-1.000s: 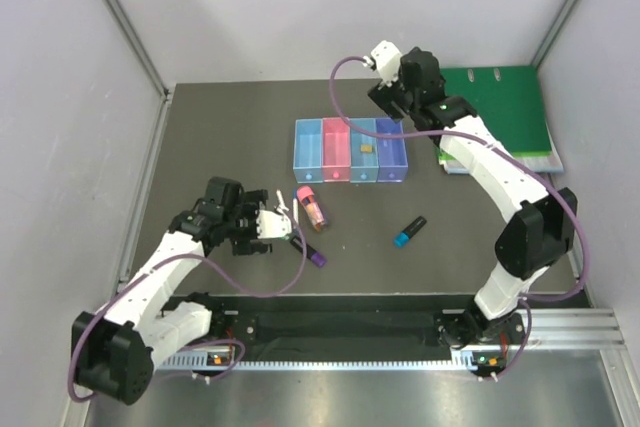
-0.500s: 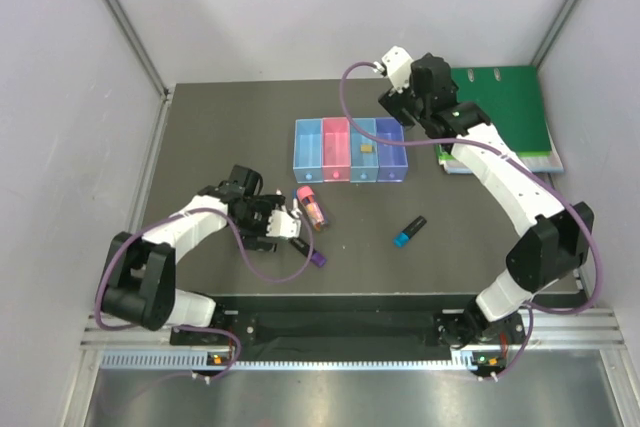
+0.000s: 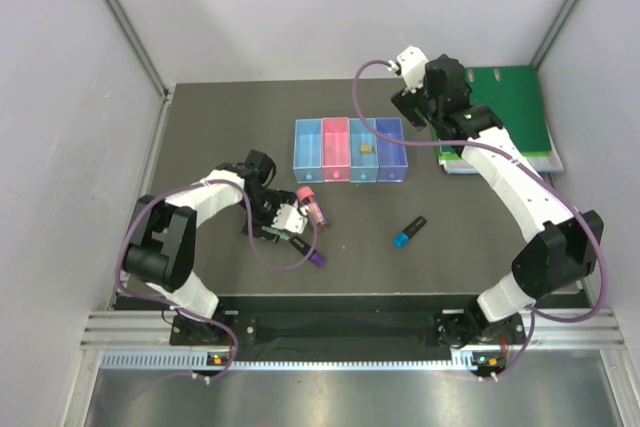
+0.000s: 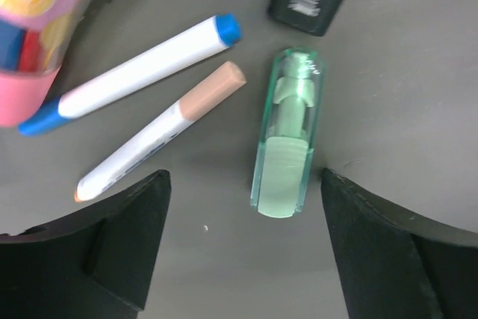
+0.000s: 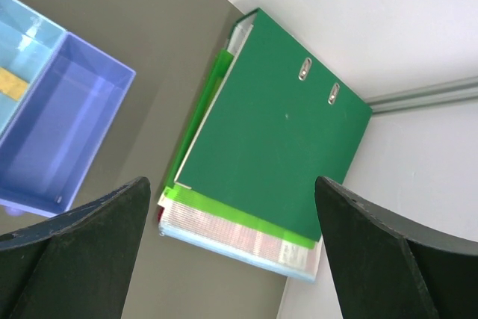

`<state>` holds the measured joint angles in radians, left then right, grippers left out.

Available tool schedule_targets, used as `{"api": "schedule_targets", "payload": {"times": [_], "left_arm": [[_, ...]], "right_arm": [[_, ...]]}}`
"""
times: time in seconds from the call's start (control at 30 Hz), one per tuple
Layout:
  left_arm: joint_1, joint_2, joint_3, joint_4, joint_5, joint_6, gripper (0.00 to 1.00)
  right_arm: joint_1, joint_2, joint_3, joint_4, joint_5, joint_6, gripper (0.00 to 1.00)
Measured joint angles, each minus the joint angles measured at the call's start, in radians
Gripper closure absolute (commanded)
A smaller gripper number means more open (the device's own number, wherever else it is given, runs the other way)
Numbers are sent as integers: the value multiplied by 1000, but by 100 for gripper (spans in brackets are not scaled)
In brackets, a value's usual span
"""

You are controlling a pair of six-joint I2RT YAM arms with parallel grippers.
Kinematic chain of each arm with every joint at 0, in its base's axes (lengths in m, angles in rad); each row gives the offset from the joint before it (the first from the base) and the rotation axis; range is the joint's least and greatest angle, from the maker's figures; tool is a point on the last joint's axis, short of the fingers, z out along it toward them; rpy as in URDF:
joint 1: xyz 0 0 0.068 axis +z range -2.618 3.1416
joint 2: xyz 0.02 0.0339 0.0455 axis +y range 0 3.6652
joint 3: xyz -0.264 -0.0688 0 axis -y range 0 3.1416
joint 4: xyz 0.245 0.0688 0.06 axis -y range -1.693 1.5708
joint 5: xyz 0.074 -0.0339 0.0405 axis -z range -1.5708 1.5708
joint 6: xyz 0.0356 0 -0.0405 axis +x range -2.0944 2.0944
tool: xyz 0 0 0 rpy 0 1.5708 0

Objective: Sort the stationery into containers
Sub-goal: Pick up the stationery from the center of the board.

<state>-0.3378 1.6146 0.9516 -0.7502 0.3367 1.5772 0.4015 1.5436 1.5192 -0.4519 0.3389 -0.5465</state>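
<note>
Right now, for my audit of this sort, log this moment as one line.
left gripper open, straddling mint green item | right gripper open, empty | tan eraser in blue bin | violet-blue bin empty

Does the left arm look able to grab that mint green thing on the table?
Probably yes: the mint green marker lies bare between the left gripper's open jaws, apart from the nearest white pen.

Blurry pink-ended tube [image 4: 30, 42], edge-cut
</note>
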Motion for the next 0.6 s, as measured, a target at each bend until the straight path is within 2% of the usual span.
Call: {"api": "schedule_targets", "payload": {"times": [0.17, 0.27, 0.43, 0.6], "left_arm": [[-11, 6, 4, -32, -15, 30, 35], [-14, 6, 2, -49, -22, 25, 38], [-22, -22, -29, -54, -35, 10, 39], [-39, -80, -94, -50, -50, -6, 48]], "right_arm": [[-32, -13, -14, 6, -1, 1, 9], [-45, -16, -16, 11, -2, 2, 9], [-48, -17, -16, 17, -8, 10, 9], [-48, -18, -16, 17, -12, 21, 9]]}}
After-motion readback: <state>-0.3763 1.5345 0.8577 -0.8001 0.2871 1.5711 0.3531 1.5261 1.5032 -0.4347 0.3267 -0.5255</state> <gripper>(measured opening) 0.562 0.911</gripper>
